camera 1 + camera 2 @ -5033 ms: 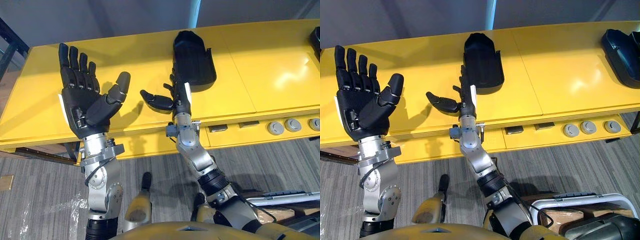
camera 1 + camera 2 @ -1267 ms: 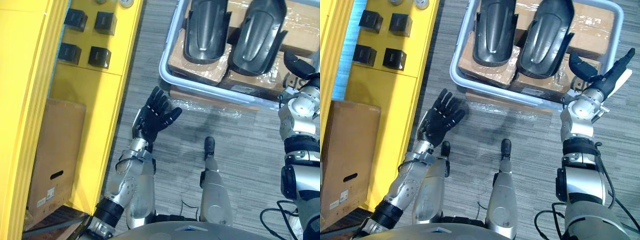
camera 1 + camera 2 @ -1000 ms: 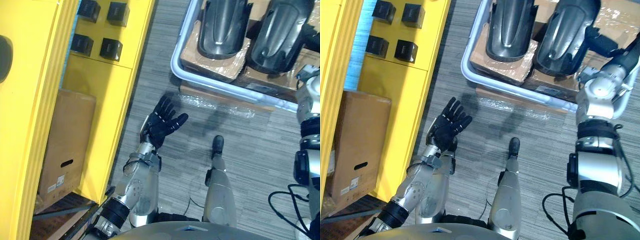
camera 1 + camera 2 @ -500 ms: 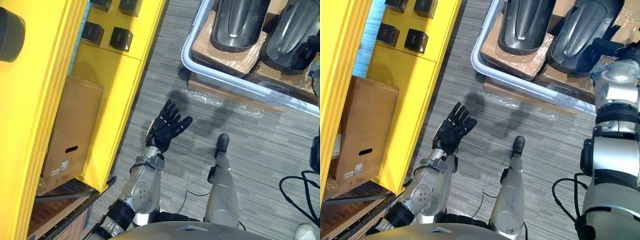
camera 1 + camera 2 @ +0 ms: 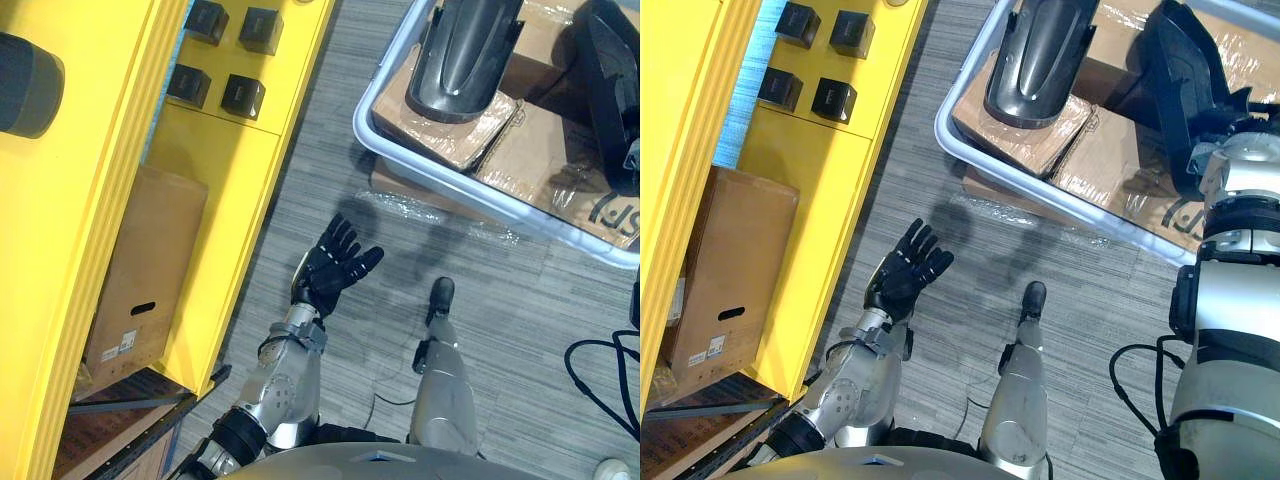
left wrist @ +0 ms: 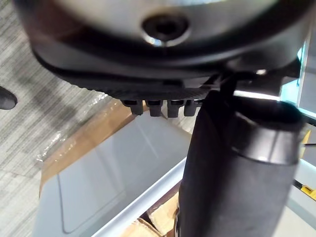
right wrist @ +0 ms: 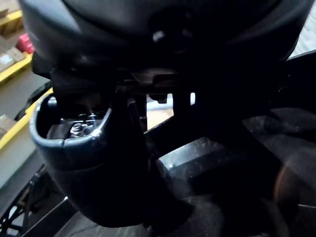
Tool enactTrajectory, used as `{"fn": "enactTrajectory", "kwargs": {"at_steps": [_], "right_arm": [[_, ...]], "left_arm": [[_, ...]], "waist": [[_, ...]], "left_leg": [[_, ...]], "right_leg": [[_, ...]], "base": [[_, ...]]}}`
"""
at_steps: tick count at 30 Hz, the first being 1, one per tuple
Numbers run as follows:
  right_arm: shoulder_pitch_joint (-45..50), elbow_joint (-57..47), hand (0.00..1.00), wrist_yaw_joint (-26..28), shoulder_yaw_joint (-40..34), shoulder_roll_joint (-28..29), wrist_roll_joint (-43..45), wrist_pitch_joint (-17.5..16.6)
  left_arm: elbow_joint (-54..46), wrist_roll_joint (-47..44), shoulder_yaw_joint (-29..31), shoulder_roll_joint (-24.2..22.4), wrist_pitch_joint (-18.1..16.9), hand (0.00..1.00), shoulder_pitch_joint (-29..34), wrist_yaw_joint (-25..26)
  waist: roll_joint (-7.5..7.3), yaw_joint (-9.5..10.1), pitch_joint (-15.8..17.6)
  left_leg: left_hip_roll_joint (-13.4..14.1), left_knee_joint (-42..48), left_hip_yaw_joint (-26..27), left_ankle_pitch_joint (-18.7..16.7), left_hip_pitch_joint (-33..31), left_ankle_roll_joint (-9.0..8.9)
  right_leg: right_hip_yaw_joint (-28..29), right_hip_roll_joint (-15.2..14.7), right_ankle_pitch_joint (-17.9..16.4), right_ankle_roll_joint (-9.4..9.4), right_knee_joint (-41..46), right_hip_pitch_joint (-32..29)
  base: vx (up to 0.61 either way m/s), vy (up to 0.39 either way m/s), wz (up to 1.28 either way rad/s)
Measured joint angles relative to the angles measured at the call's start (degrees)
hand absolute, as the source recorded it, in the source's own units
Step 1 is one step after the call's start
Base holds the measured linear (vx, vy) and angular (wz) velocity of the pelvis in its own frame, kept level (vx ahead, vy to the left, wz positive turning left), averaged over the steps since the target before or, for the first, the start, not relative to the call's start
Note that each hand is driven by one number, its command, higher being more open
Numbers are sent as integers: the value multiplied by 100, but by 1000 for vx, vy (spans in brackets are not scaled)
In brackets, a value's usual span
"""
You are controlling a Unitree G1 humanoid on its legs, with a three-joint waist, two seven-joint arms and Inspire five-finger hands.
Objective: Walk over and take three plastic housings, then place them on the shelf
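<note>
Where housing (image 5: pixel 1175 75) hides right hand (image 7: pixel 163 24), grip unclear.

Shelf (image 5: pixel 100 200) along the left, first housing (image 5: pixel 25 85) on its top, cardboard box (image 5: pixel 140 270) beneath; tub (image 5: pixel 400 150) to the right, cartons (image 5: pixel 540 165) inside, second housing (image 5: pixel 465 50) on them, third housing (image 5: pixel 608 90) at the tub's right edge.

Head eyes look down, sharing floor (image 5: pixel 520 300), wrist cameras close
</note>
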Motion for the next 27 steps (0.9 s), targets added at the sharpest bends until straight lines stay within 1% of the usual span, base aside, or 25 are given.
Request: {"fn": "enactTrajectory", "kwargs": {"at_steps": [2, 4, 5, 7, 8, 10, 12, 15, 17, 18, 20, 22, 23, 24, 25, 27], "right_arm": [[30, 0, 0, -124, -108, 68, 109, -37], [133, -2, 0, -191, -222, 108, 184, -146], [226, -4, 0, -250, -230, 146, 183, -270], [265, -6, 0, -339, -226, 269, 172, -425], [283, -44, 0, -413, -215, 355, 161, -571], [396, -74, 0, -622, -207, 367, 80, -740], [462, -81, 0, -881, -197, 371, -151, -829], [580, -340, 0, -1166, -184, 375, -393, -1041], [697, -648, 0, -1539, -119, 375, -544, -1384], [739, -765, 0, -1631, -85, 374, -547, -1429], [1024, -1229, 0, -1905, -70, 375, -615, -1659], [1213, -1492, 0, -2126, -71, 375, -961, -1914], [1280, -1582, 0, -2162, -70, 375, -1029, -1985], [1458, -1803, 0, -2216, -70, 376, -1141, -2116], [1553, -1911, 0, -2247, -73, 376, -1213, -2162], [1819, -2186, 0, -2292, -92, 376, -1446, -2299]], "left_arm": [[-17, -42, 71, 67, 1, 100, 61, 3], [-47, -119, 95, 159, 2, 100, 113, 9], [-51, -119, 104, 218, 2, 100, 139, 9], [-71, -116, 139, 283, 3, 100, 203, 12], [-145, -112, 209, 327, 5, 100, 285, 11], [-259, -113, 228, 366, 7, 100, 355, 12], [-364, -112, 244, 416, 11, 100, 379, 10], [-638, -112, 341, 451, 18, 100, 523, 10], [-700, -101, 321, 575, 55, 100, 557, 8], [-700, -101, 326, 594, 60, 100, 568, 8], [-701, -16, 350, 641, 70, 100, 605, 4], [-709, 134, 408, 677, 93, 100, 630, -69], [-728, 138, 435, 689, 104, 100, 650, -98], [-814, 140, 484, 744, 152, 100, 718, -111], [-882, 141, 507, 785, 189, 100, 750, -111], [-1090, 147, 624, 894, 274, 100, 835, -115]], "waist": [[-6, -13, -4], [-15, -21, -8], [-25, -23, -12], [-53, -83, -24], [-80, -133, -33], [-89, -146, -31], [-99, -174, -33], [-176, -250, -70], [-221, -310, -94], [-236, -313, -112], [-323, -313, -298], [-429, -340, -406], [-467, -334, -445], [-541, -331, -572], [-576, -340, -626], [-679, -391, -834]], "left_leg": [[11, -38, 18, 8, 90, 1], [26, -88, 18, 11, 165, -3], [31, -120, 22, 15, 227, -4], [31, -141, 31, 15, 294, -3], [33, -157, 39, 18, 311, -3], [37, -221, 44, 47, 393, -3], [37, -235, 40, 48, 496, -4], [38, -275, 27, 74, 509, -5], [45, -351, -8, 108, 636, -8], [53, -372, -5, 108, 670, -8], [73, -429, -31, 115, 688, -12], [74, -500, -71, 115, 831, -12], [75, -520, -71, 116, 858, -11], [74, -543, -81, 114, 857, -10], [73, -556, -100, 114, 860, -10], [72, -623, -162, 115, 883, -9]], "right_leg": [[-6, 8, 0, 0, -66, 95], [-13, 20, 0, 0, -73, 163], [-14, 23, -1, 0, -77, 207], [-15, 23, -2, 1, -89, 265], [-12, 24, -2, 0, -89, 271], [-14, 26, -2, 0, -100, 335], [-38, 27, -3, 1, -167, 470], [-64, 30, -4, 0, -222, 506], [-117, 33, -3, 0, -272, 642], [-118, 40, -3, 0, -282, 675], [-161, 59, -3, -2, -337, 723], [-209, 61, -5, -4, -375, 887], [-211, 61, -9, -6, -382, 910], [-235, 61, -16, -13, -422, 929], [-261, 62, -16, -14, -461, 961], [-313, 64, -37, -12, -469, 1006]], "base": [[0, 0, 0], [0, 0, 0], [0, 0, 0], [0, 0, 0], [0, 0, 0], [0, 0, 0], [0, 0, 0], [-35, -1, 4], [-13, -6, 7], [-5, -12, 3], [12, -15, 7], [29, -17, 11], [27, -16, 7], [22, -15, 6], [23, -17, 12], [26, -16, 15]]}}
